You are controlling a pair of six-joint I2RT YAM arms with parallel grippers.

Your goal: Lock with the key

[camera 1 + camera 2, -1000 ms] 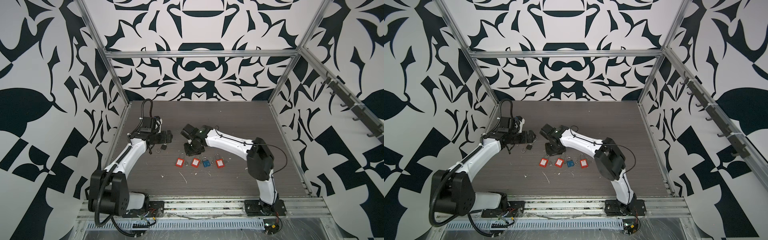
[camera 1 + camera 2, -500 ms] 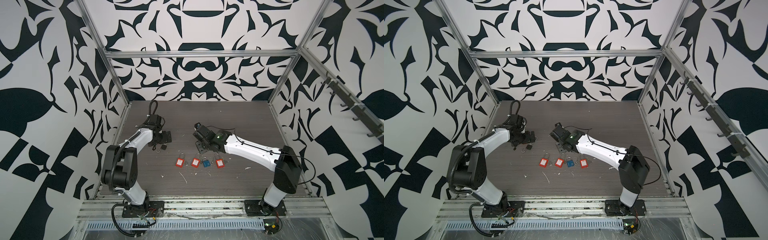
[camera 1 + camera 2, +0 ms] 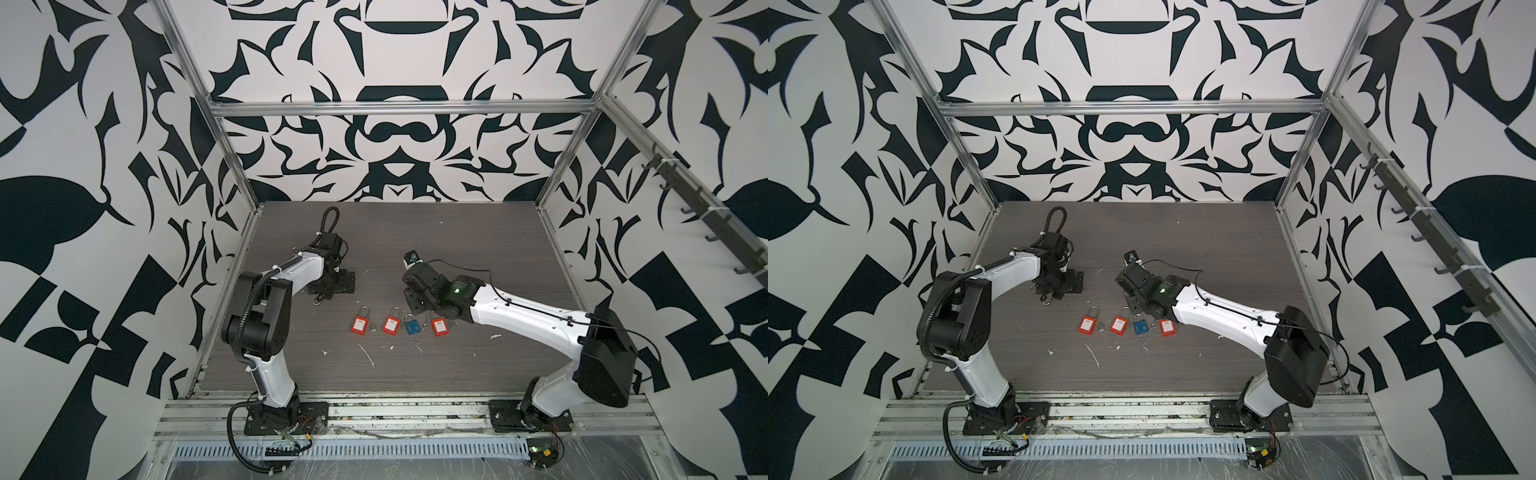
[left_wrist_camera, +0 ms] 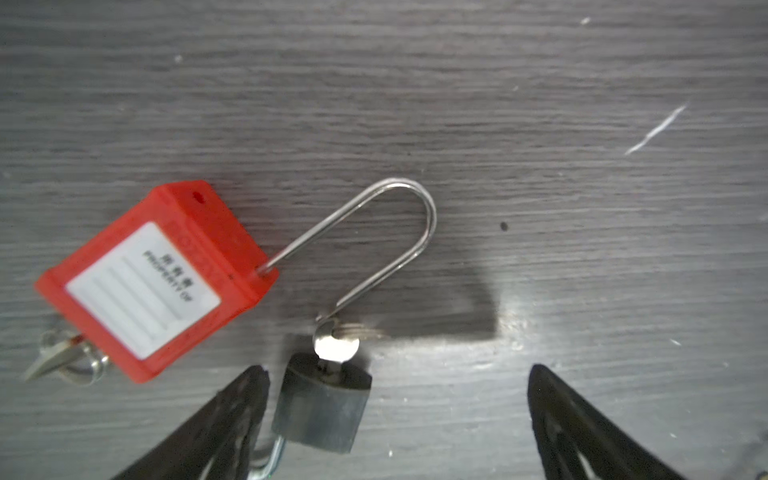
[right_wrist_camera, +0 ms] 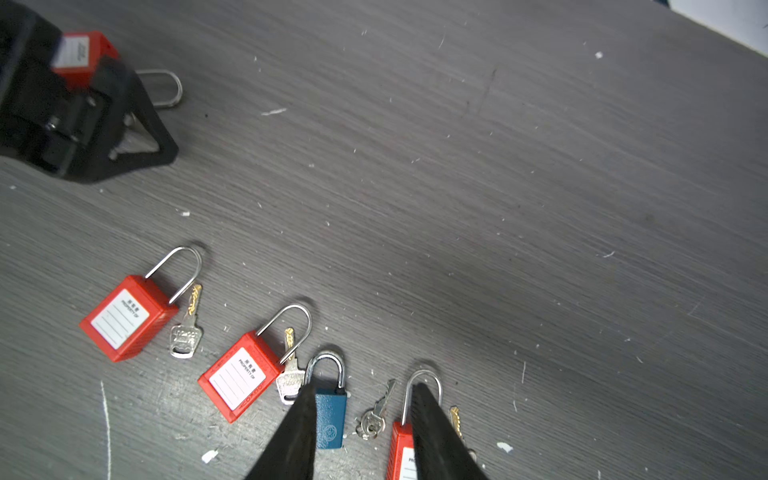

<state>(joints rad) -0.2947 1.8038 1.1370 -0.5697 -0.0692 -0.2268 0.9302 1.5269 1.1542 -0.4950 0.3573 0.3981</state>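
Note:
In the left wrist view a red padlock lies flat with its steel shackle swung out of the body. A silver key sticks out of its base. A small dark grey padlock with a key in it lies by the shackle's free end, just inside one fingertip. My left gripper stands wide open over it, holding nothing. My right gripper hovers with jaws apart above a blue padlock and a small key, gripping neither.
Red padlocks and the blue padlock form a row mid-table in both top views, with loose keys beside them. White scraps litter the dark wood table. Patterned walls enclose three sides.
My right gripper has pulled away from the left gripper, rightward and back toward the row's blue padlock, jaws a little wider. The left arm has come down toward the table; its gripper stays open over the padlock.

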